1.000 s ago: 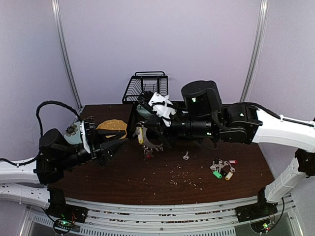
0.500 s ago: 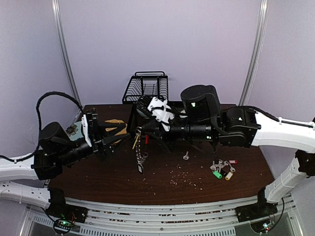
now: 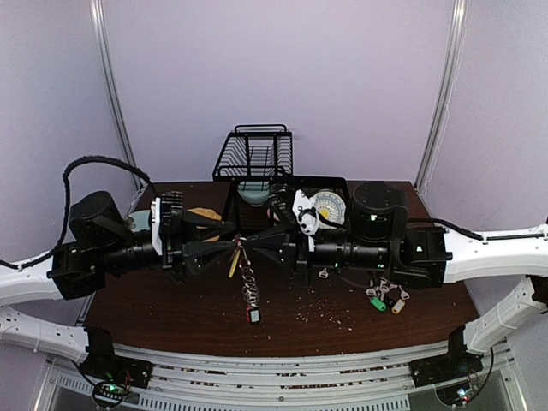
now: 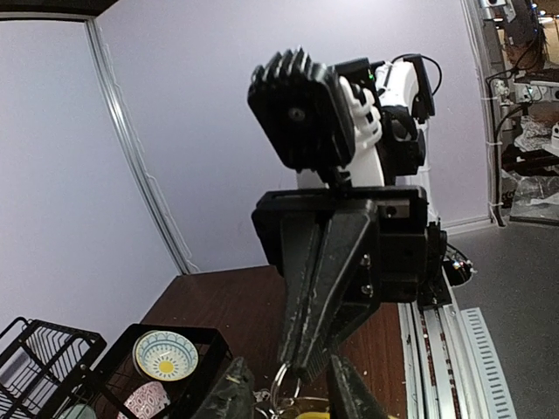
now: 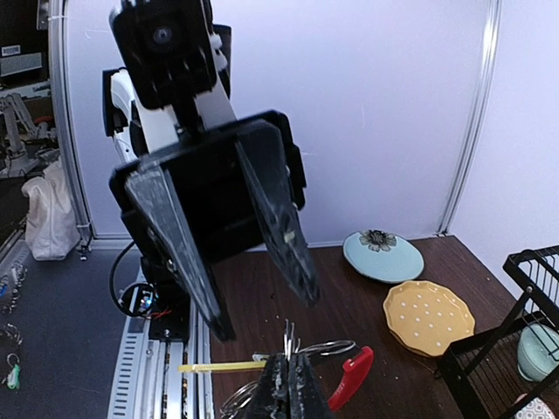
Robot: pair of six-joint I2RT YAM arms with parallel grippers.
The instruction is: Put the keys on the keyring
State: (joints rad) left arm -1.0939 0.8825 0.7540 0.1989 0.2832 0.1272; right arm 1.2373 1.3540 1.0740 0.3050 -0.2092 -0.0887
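Observation:
The keyring (image 3: 241, 252) hangs in mid-air between my two grippers, above the table. Its red sleeve (image 5: 351, 377) and thin rings (image 5: 325, 348) show in the right wrist view. A string of small silver keys (image 3: 248, 287) dangles from it, ending in a red tag (image 3: 254, 315). My right gripper (image 5: 287, 367) is shut on the ring and also shows in the top view (image 3: 254, 245). My left gripper (image 4: 292, 386) is open, one jaw on each side of the ring (image 4: 286, 381), and comes in from the left in the top view (image 3: 229, 249). A yellow strip (image 5: 225, 367) sticks out of the bunch.
A bunch with green and yellow tags (image 3: 385, 300) and a tiny lone key (image 3: 324, 274) lie at the right. A black wire rack (image 3: 253, 152) and a black crate with bowls (image 3: 330, 181) stand behind. A yellow plate (image 5: 428, 316) and a blue plate (image 5: 382, 255) lie at the back left. Crumbs (image 3: 318, 304) dot the wood.
The right gripper kept the ring in the air and brought it nearer; the keys now hang down in a long string. The left gripper swung right and now straddles the ring.

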